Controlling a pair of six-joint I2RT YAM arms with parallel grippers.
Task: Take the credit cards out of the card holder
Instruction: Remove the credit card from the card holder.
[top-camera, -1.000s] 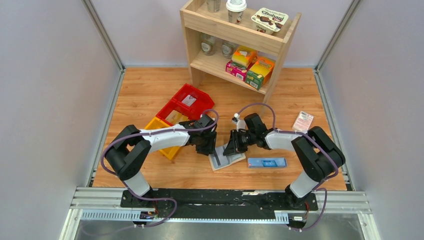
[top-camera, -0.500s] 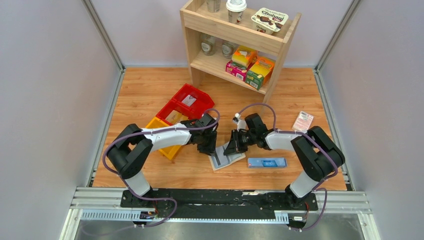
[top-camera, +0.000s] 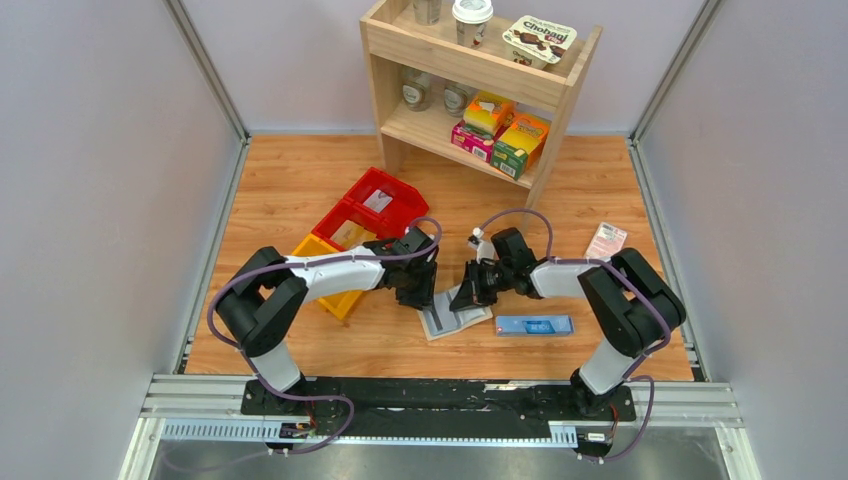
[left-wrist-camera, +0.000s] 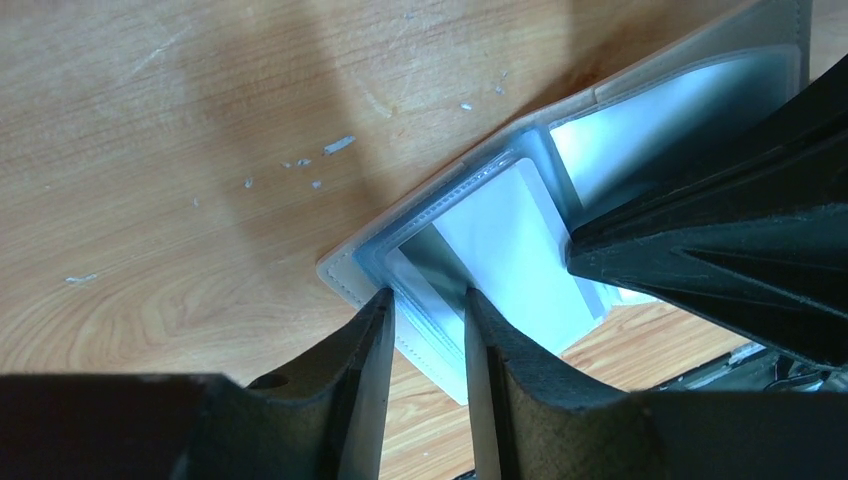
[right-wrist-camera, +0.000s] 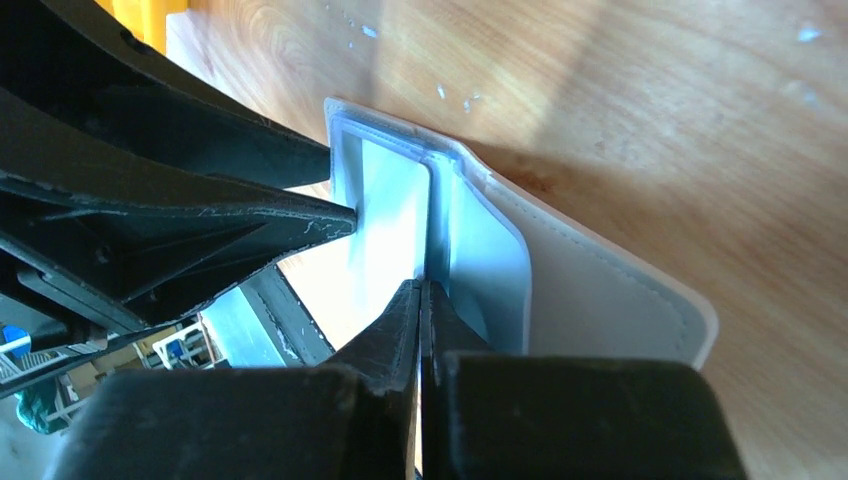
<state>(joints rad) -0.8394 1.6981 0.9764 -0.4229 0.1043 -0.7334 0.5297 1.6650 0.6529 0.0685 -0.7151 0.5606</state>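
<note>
The cream-beige card holder (top-camera: 455, 320) lies open on the wooden table between my two grippers, its pale blue lining and clear sleeves showing. My left gripper (top-camera: 421, 296) straddles the holder's corner. In the left wrist view its jaws (left-wrist-camera: 428, 300) are parted over the sleeve edge of the card holder (left-wrist-camera: 345, 272). My right gripper (top-camera: 467, 297) meets the holder from the other side. In the right wrist view it (right-wrist-camera: 422, 288) is pinched shut on the thin edge of a white card (right-wrist-camera: 388, 230) standing up from the card holder (right-wrist-camera: 600, 295). The same card (left-wrist-camera: 505, 250) also shows in the left wrist view.
A long narrow blue box (top-camera: 534, 325) lies just right of the holder. A pink-white packet (top-camera: 605, 241) lies at the far right. Red bins (top-camera: 385, 198) and a yellow bin (top-camera: 318, 246) sit behind the left arm. A wooden shelf (top-camera: 470, 75) with groceries stands at the back.
Almost nothing has moved. Both grippers stay at the card holder and the left arm has edged slightly to the right.
</note>
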